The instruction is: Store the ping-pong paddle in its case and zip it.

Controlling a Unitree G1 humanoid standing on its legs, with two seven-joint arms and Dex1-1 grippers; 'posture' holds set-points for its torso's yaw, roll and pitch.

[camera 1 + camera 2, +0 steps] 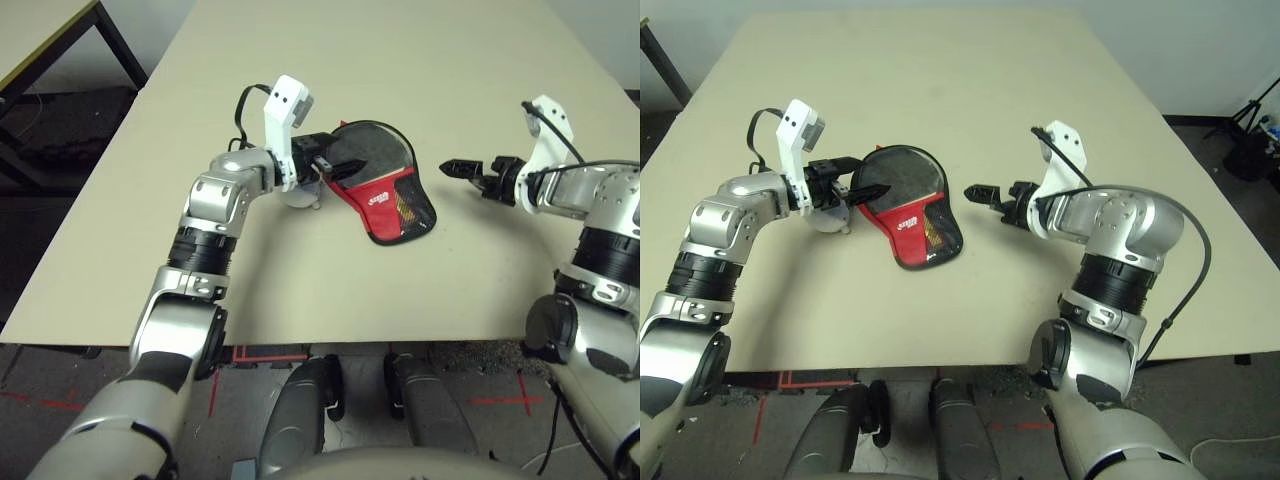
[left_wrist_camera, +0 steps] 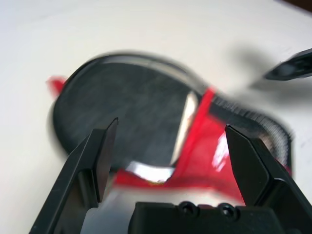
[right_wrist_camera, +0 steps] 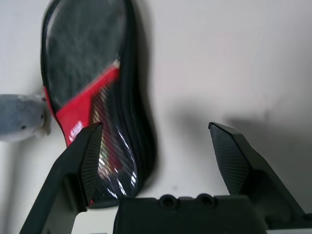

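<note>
A black and red paddle-shaped case point(image 1: 375, 185) lies flat on the tabletop point(image 1: 400, 60). Its narrow red end carries a white logo. The paddle itself cannot be made out.

Big beige table point(image 1: 330, 280) filled most of the room ahead, top plain and matte, lit evenly. Second table point(image 1: 40, 40) with a black metal frame stood off to the left, a dark gap between the two. Wall point(image 1: 1200, 50) behind was pale grey-white. Floor point(image 1: 480, 385) under the near edge was speckled grey, marked with red tape lines point(image 1: 270, 355). Black tripod legs point(image 1: 1245, 115) stood far right on dark carpet.
</note>
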